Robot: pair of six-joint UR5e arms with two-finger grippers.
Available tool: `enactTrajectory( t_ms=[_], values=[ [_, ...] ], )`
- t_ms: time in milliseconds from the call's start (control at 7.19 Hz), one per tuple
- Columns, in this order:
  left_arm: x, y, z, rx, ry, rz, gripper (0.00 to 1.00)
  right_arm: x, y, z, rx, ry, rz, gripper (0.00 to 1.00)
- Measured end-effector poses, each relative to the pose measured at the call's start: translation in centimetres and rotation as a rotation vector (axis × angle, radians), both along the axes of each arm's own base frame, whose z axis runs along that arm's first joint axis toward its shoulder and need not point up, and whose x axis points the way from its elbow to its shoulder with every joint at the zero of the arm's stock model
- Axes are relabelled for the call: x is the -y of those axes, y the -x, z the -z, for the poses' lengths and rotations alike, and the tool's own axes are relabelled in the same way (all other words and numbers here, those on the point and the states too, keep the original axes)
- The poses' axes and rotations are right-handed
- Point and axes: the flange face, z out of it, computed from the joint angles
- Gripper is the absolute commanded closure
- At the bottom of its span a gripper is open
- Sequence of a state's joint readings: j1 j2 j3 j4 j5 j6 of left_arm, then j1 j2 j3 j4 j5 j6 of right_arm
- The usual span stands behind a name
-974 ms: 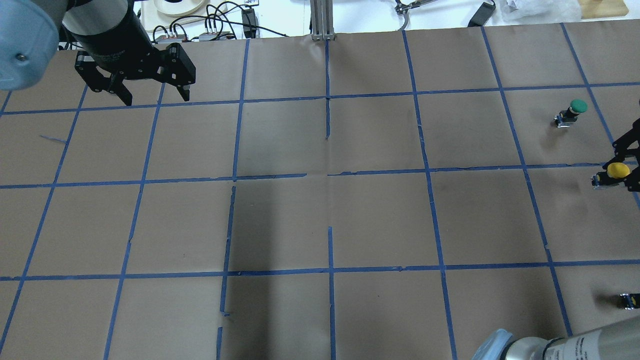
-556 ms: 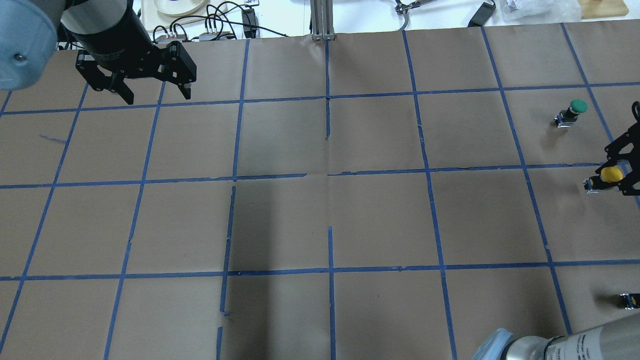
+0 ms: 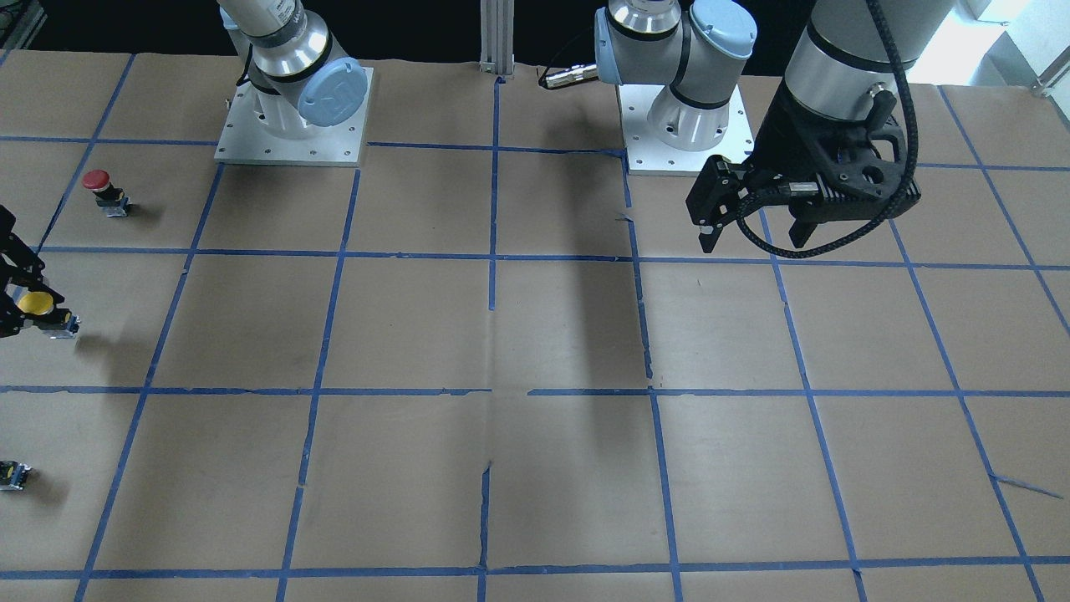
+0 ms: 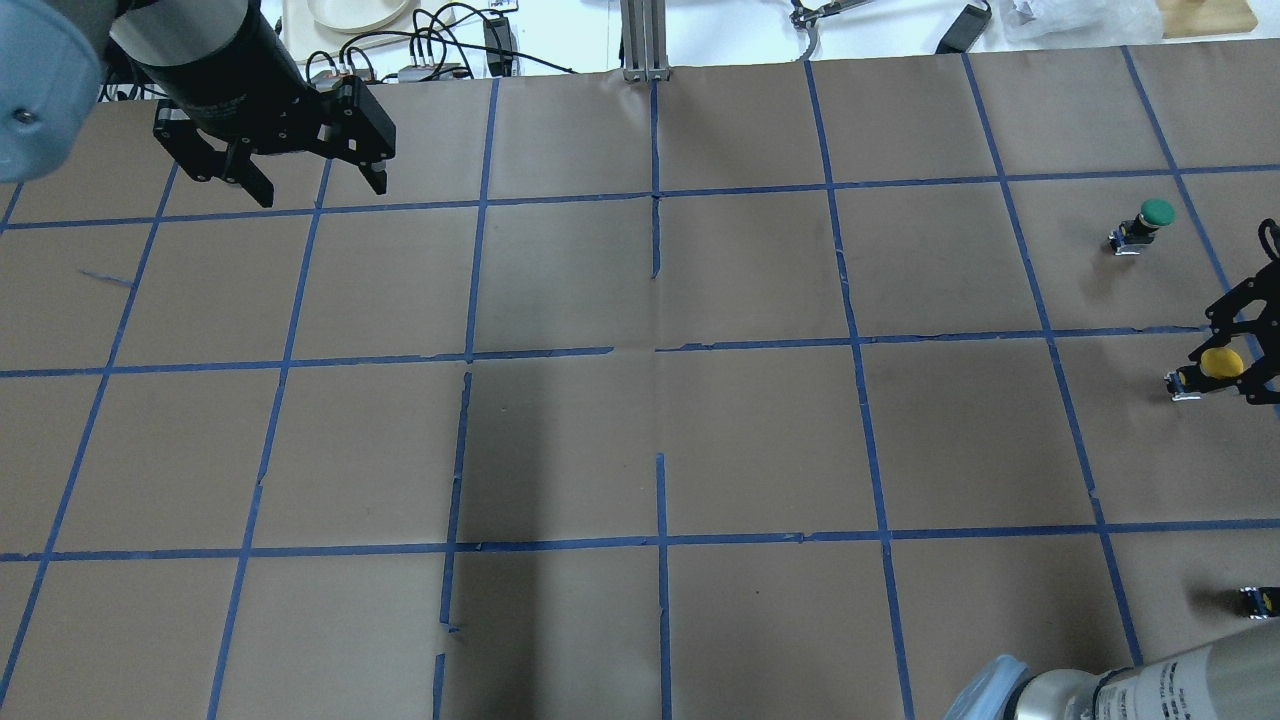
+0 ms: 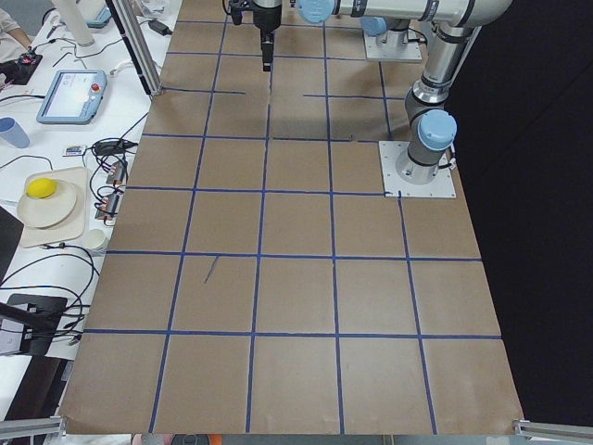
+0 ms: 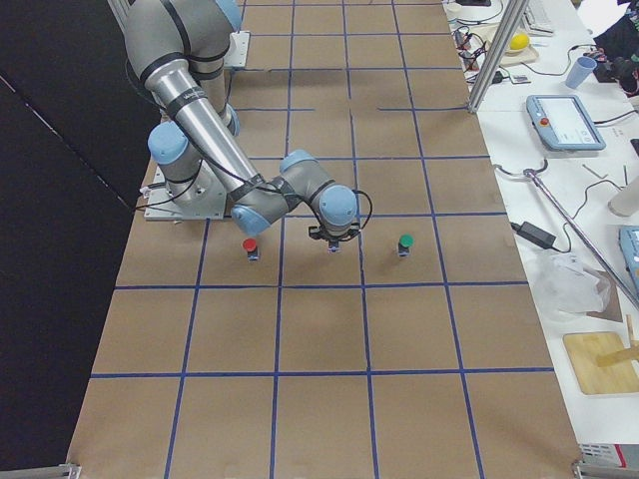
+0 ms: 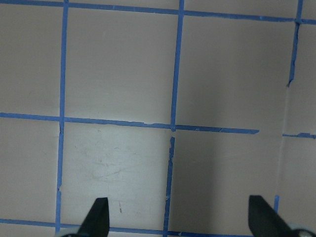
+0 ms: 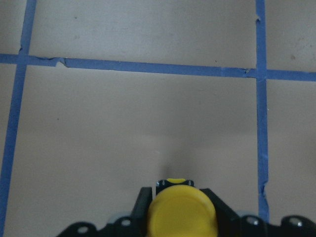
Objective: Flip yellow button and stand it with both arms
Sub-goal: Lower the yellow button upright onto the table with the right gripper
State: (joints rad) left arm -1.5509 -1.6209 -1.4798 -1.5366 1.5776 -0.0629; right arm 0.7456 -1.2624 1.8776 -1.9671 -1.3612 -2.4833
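The yellow button [image 4: 1220,362] has a round yellow cap on a black-and-grey base. It is at the table's far right in the overhead view, and at the left edge of the front view [image 3: 35,303]. My right gripper [image 4: 1228,366] is shut on it and seems to hold it just above the paper. The right wrist view shows the yellow cap [image 8: 181,212] gripped between the black fingers. My left gripper [image 4: 320,195] is open and empty above the far left of the table. It also shows in the front view [image 3: 755,242], and the left wrist view [image 7: 180,219] shows only bare paper under it.
A green-capped button [image 4: 1150,222] stands beyond the yellow one. A red-capped button [image 3: 104,188] stands nearer the robot's base. Only its dark base shows at the right edge of the overhead view. Brown paper with a blue tape grid [image 4: 660,350] covers the table.
My right gripper has moved a little toward the table's centre with the yellow button in it. My left gripper has barely moved, still open.
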Motion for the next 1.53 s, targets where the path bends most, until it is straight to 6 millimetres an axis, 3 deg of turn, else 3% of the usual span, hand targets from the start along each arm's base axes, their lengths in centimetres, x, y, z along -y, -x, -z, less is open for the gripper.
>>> enactTrajectory(
  t_ms=[417,556,834,974,1252,1530],
  values=[
    [-0.3,0.0,-0.4,0.000,0.008,0.001,0.00,0.0,0.0,0.4,0.008,-0.009,0.001,0.47],
    [-0.4,0.0,-0.6,-0.001,0.010,0.001,0.00,0.0,0.0,0.4,0.010,-0.012,0.001,0.44],
    [-0.4,0.0,-0.6,0.001,0.010,0.001,0.00,-0.1,0.0,0.5,0.012,-0.015,0.001,0.29],
    [-0.4,0.0,-0.6,0.001,0.011,0.001,0.00,-0.1,-0.1,0.5,0.013,-0.016,0.001,0.28],
    [-0.4,0.0,-0.6,0.001,0.011,0.001,0.00,-0.1,0.0,0.2,0.014,-0.019,0.005,0.10],
    [-0.4,0.0,-0.6,-0.002,0.011,0.002,0.00,-0.2,-0.2,-1.5,0.017,-0.025,0.014,0.09]
  ],
)
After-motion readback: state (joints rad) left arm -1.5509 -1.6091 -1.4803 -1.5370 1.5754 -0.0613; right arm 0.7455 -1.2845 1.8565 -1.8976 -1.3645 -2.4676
